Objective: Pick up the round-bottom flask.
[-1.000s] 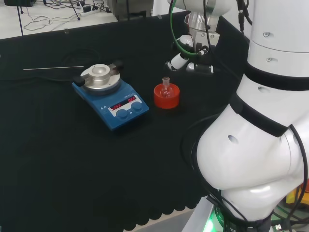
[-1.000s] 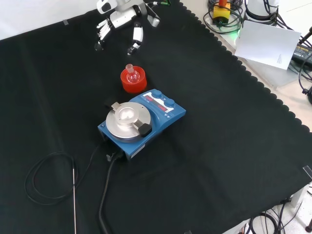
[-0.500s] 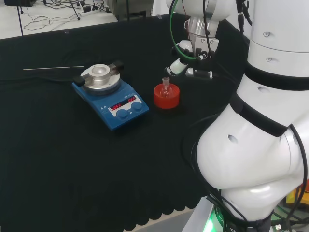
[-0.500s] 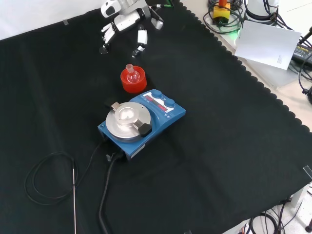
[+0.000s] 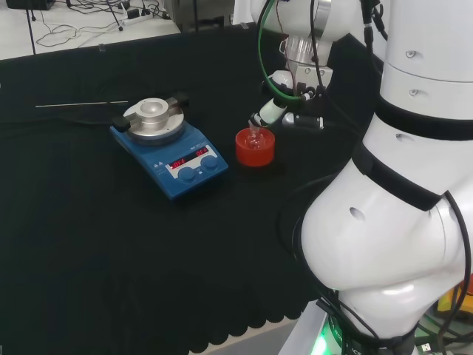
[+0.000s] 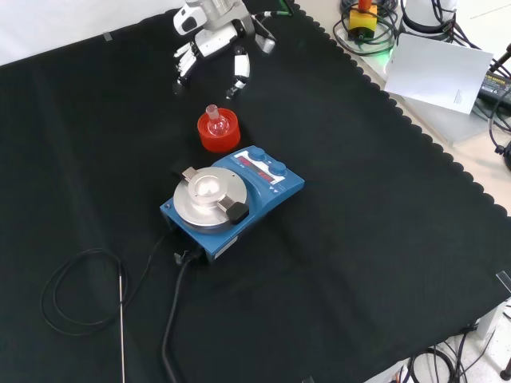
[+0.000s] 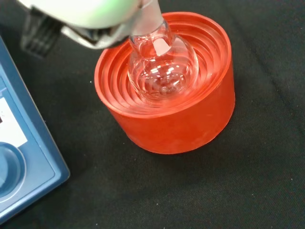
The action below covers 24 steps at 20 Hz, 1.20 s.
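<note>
Black cloth is covering the tabletop [image 6: 383,239]. The small clear glass round-bottom flask [image 6: 213,122] is sitting upright in a red ribbed ring stand [image 6: 218,134], being kept from rolling, toward the far edge in the front view, beside a blue hotplate stirrer [image 6: 231,196]. The black and white hand [image 6: 211,49] is hovering just beyond it, fingers spread, holding nothing. The wrist view is revealing the bulb [image 7: 163,67] nested in the ribs.

Head view: the round-bottom flask [image 5: 254,135] sits upright in a ribbed stand [image 5: 255,149] on the worktop [image 5: 111,244]. The stirrer plate [image 5: 168,146] stands just left of the stand, apart from it. A thin rod [image 5: 81,104] lies farther left, beyond the plate. The hand [image 5: 284,111] hangs just right of and above the flask, fingers partly bent, not touching it. Front view: the hand [image 6: 211,49] is above the flask [image 6: 214,121], the plate [image 6: 231,195] below it, and a cable loop [image 6: 76,291] lies at lower left.
</note>
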Each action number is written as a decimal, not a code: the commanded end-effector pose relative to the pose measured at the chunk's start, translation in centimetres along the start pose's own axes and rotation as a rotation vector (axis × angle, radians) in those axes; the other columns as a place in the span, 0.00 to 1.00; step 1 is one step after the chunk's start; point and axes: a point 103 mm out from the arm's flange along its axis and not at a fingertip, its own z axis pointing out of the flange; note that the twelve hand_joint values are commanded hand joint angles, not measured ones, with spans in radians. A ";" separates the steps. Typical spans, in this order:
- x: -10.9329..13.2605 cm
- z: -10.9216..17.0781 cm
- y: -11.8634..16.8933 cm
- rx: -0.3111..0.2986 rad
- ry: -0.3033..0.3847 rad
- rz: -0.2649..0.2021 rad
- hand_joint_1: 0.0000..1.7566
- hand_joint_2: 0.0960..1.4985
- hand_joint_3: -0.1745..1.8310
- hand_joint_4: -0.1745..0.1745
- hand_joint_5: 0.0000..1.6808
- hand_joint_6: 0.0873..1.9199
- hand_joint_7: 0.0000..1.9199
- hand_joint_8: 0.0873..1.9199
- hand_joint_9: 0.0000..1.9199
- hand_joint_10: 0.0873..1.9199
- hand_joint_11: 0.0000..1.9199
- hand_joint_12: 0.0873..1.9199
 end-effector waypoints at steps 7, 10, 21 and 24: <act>0.6 1.4 0.4 -0.036 -0.024 0.011 0.56 0.29 0.49 0.25 0.38 0.44 0.00 0.27 0.11 0.34 0.00 0.74; 0.9 1.8 0.6 -0.039 -0.031 0.008 0.56 0.29 0.49 0.24 0.40 0.45 0.00 0.23 0.10 0.35 0.00 0.74; 0.8 3.4 1.3 -0.015 -0.030 0.010 0.57 0.29 0.49 0.23 0.47 0.47 0.00 0.25 0.12 0.35 0.00 0.75; 1.8 3.8 1.3 -0.020 -0.052 0.013 0.57 0.29 0.49 0.22 0.48 0.48 0.00 0.26 0.12 0.35 0.00 0.75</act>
